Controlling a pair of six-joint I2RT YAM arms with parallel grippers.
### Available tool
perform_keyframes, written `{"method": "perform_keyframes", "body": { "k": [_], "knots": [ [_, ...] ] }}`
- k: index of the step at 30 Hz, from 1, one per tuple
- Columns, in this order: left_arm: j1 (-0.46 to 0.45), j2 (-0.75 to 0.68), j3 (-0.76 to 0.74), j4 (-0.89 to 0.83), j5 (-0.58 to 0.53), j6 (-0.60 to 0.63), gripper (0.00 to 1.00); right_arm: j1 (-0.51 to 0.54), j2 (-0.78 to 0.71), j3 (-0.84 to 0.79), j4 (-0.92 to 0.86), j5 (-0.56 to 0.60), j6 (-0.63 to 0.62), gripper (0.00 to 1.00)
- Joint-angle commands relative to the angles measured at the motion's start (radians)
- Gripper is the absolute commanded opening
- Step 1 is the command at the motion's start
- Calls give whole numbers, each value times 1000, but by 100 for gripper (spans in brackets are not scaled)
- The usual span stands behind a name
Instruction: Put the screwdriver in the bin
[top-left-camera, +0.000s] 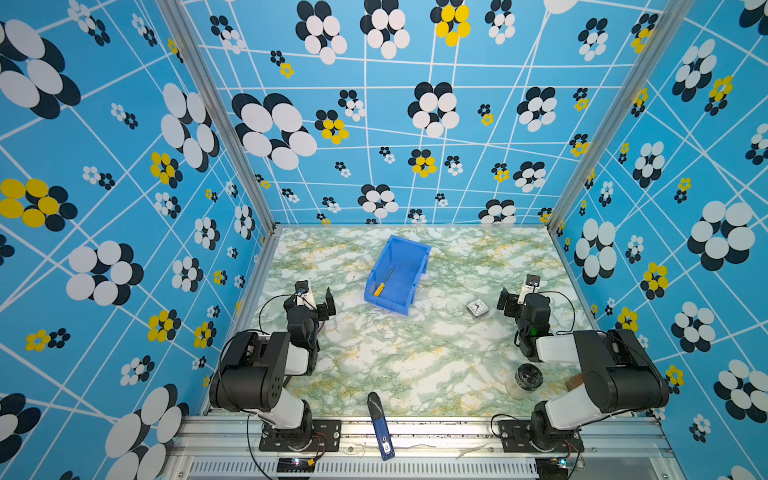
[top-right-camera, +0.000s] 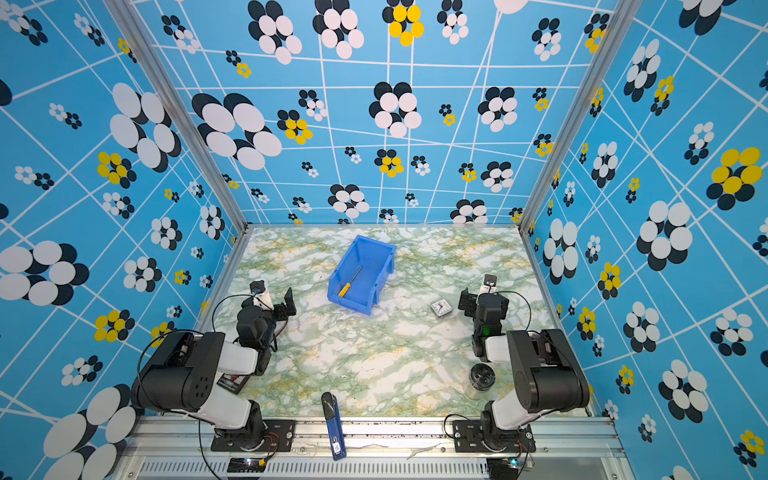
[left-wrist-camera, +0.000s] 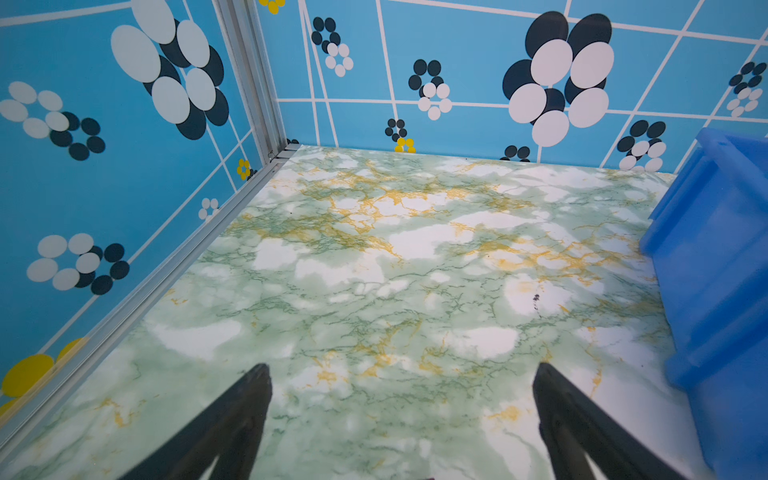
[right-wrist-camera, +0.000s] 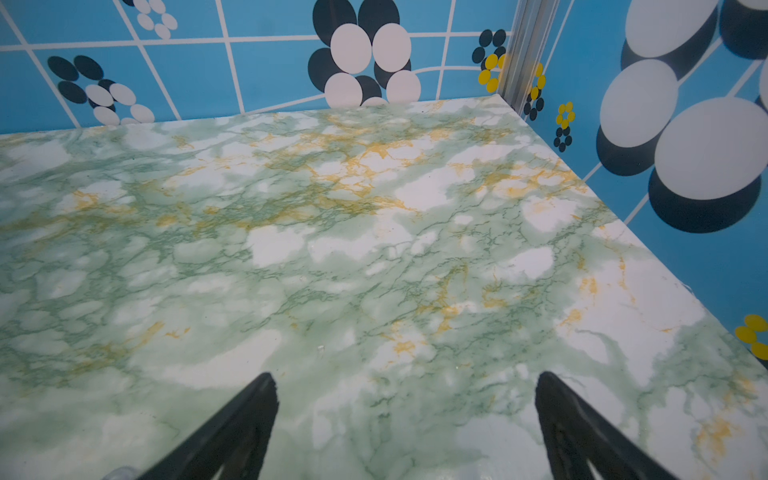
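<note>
Your screwdriver (top-left-camera: 384, 281) lies inside the bin (top-left-camera: 407, 266), flat on its smooth floor: the stubby yellow plastic handle sits by the low front corner and the thin dark metal shaft slants toward the tall back wall, as both top views show (top-right-camera: 350, 281). The bin (top-right-camera: 374, 270) is bright blue moulded plastic, rectangular and set at an angle on the glossy green-and-white marble-patterned table (top-left-camera: 374, 353); its ribbed outer wall (left-wrist-camera: 715, 270) fills one edge of the left wrist view. Your left gripper (left-wrist-camera: 401, 370) has its two tapered matte-black fingers spread wide with only bare table between them, well apart from the bin. Your right gripper (right-wrist-camera: 406, 376) is likewise wide open and holds nothing. Near it in a top view stands a small squarish clock (top-left-camera: 478, 308) with a white face. A clear cylindrical jar (top-left-camera: 524, 380) with a dark round lid stands by the right arm's base, and a thick blue-and-black pen-like object (top-left-camera: 380, 424) lies across the table's near edge.
</note>
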Motion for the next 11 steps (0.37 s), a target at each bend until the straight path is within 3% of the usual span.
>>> {"method": "perform_keyframes", "body": {
  "k": [1,11],
  "knots": [
    [-3,16,-9,32,8,16,99,-4,-4,24,10,-13,-15,99],
    [-3,17,-9,33,8,16,99,-4,-2,24,9,-16,-16,99]
  ]
}}
